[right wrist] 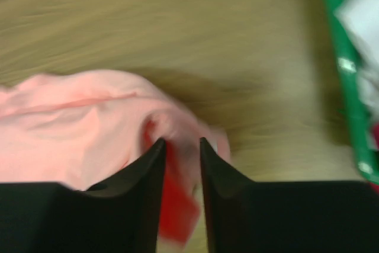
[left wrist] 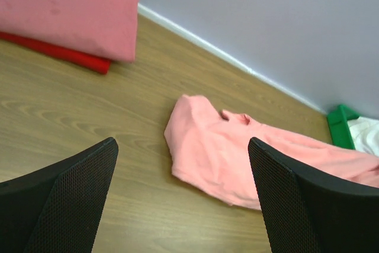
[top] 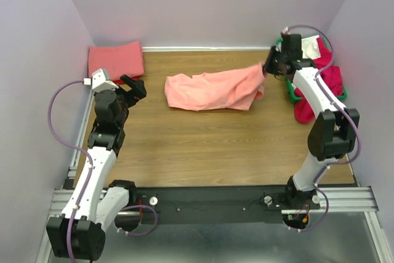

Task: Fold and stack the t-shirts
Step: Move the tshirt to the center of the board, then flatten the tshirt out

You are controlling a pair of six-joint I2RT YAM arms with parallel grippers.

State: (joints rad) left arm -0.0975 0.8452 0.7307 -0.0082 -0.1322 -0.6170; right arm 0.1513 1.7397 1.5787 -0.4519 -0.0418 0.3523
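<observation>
- The loose salmon-pink t-shirt (top: 212, 90) lies crumpled across the far middle of the table (top: 203, 152), stretched out left to right. Its right end is lifted off the wood.
- The right gripper (top: 266, 69) is at that raised end. In the right wrist view its fingers are parting, letting go of a fold of the pink cloth. A red patch shows between them, too blurred for me to say what it is.
- The right arm reaches to the far right of the table, just beside the green bin (top: 290, 92).
- The bin holds magenta-pink t-shirts (top: 326, 81), heaped and spilling over its near rim, and a white t-shirt (top: 311, 47) at the far end.
- The left gripper (top: 134, 87) hangs above the left side of the table with its fingers spread wide and nothing between them. It is well apart from the loose shirt and points toward it.
- In the far left corner a folded salmon-pink t-shirt (top: 115, 60) lies flat on a red t-shirt (left wrist: 65, 56), whose edge peeks out along the near side of the stack.
- From the left wrist view, the loose shirt's collar opening faces up near its left end.
</observation>
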